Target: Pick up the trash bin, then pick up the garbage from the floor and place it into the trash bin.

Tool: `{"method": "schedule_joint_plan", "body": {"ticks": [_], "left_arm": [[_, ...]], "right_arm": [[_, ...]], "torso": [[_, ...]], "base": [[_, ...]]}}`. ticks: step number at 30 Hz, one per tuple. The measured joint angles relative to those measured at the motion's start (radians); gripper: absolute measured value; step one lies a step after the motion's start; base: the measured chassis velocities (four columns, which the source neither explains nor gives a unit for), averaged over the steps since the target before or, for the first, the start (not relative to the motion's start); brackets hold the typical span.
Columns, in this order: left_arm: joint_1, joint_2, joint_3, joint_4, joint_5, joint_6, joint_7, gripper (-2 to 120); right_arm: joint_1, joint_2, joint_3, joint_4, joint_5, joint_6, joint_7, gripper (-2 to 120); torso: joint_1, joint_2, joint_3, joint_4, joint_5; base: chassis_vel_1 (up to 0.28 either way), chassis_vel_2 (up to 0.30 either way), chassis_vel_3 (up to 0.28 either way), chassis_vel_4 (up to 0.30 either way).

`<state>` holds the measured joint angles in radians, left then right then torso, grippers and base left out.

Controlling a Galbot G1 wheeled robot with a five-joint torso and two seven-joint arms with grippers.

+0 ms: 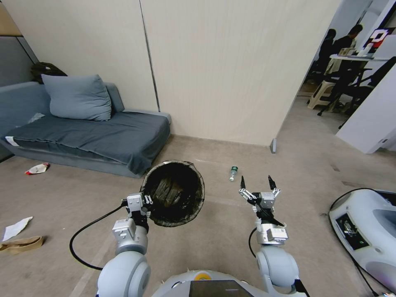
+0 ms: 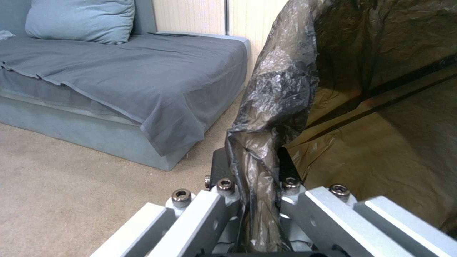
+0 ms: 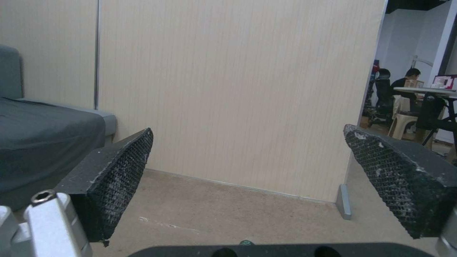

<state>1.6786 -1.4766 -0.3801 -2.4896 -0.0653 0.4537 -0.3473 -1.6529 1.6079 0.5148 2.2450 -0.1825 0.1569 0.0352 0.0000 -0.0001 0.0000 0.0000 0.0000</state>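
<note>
The round trash bin (image 1: 175,194), lined with a crinkled black plastic bag folded over its rim, hangs in front of the robot, tilted so that its dark mouth faces the head camera. The left gripper (image 1: 142,202) is closed tight on the near left part of the rim; in the left wrist view its metal fingers (image 2: 224,207) pinch a bunched fold of the bag liner (image 2: 266,117) between them. The right gripper (image 1: 258,186) is raised beside the bin with its black textured pads (image 3: 119,178) spread wide and nothing between them.

The nearest garbage is a small clear plastic bottle with a green label and a white cap (image 1: 233,173), lying on the beige floor (image 1: 313,165) just ahead of the right gripper. To do this step well, I judge that the right gripper should come down over the middle of the bottle, across its length, because a round bottle can roll away. The left arm should keep the bin mouth turned more upward and near, as the hold is partly on thin liner and may slip.

Farther off, by the grey sofa (image 1: 103,136), lies a red-and-white wrapper (image 1: 37,168); at the left are a white paper scrap (image 1: 16,227) and a brown paper bag (image 1: 22,244).

No label or writing can be read on the bottle, the wrapper or the bin
</note>
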Motion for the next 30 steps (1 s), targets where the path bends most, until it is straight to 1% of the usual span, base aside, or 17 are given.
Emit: {"method": "schedule_joint_plan", "body": {"ticks": [7,14,20,22,24,27,30], "left_arm": [[-0.001,0.000,0.002,0.010,0.002,-0.004,0.001,0],[-0.001,-0.001,0.003,0.013,0.005,-0.007,0.001,0],[-0.001,-0.001,0.006,0.015,0.006,-0.007,0.001,0],[-0.001,-0.001,0.006,0.016,0.006,-0.008,0.000,0],[-0.001,-0.001,0.006,0.016,0.007,-0.008,0.000,0],[-0.001,-0.001,0.008,0.017,0.008,-0.009,-0.001,0],[-0.001,-0.003,0.010,0.017,0.008,-0.008,-0.002,0]], "right_arm": [[-0.001,0.000,0.001,0.000,0.000,0.004,-0.002,100],[-0.002,0.000,0.000,-0.002,0.001,0.006,-0.003,100],[-0.002,0.000,0.000,-0.002,0.001,0.007,-0.003,100],[-0.003,0.000,0.000,-0.002,0.001,0.007,-0.003,100],[-0.002,0.000,0.000,-0.003,0.002,0.007,-0.004,100],[-0.002,0.000,0.001,-0.004,0.001,0.008,-0.004,100],[-0.003,0.000,0.001,-0.004,0.001,0.008,-0.007,100]], "torso": [[0.000,0.000,0.000,0.0000,0.0000],[0.000,0.000,0.000,0.0001,0.0000],[0.000,0.000,0.000,-0.0002,-0.0003],[0.000,0.000,0.000,0.0000,0.0003],[0.000,0.000,0.000,0.0001,-0.0003],[0.000,0.000,0.000,-0.0002,0.0002],[0.000,0.000,0.000,0.0001,-0.0001]], "base": [[0.000,0.000,0.000,0.000],[-0.108,0.108,0.102,-0.120],[-0.223,0.220,0.226,-0.234],[-0.245,0.252,0.258,-0.269],[-0.279,0.267,0.275,-0.261],[-0.289,0.299,0.301,-0.286],[-0.323,0.306,0.300,-0.334]]}}
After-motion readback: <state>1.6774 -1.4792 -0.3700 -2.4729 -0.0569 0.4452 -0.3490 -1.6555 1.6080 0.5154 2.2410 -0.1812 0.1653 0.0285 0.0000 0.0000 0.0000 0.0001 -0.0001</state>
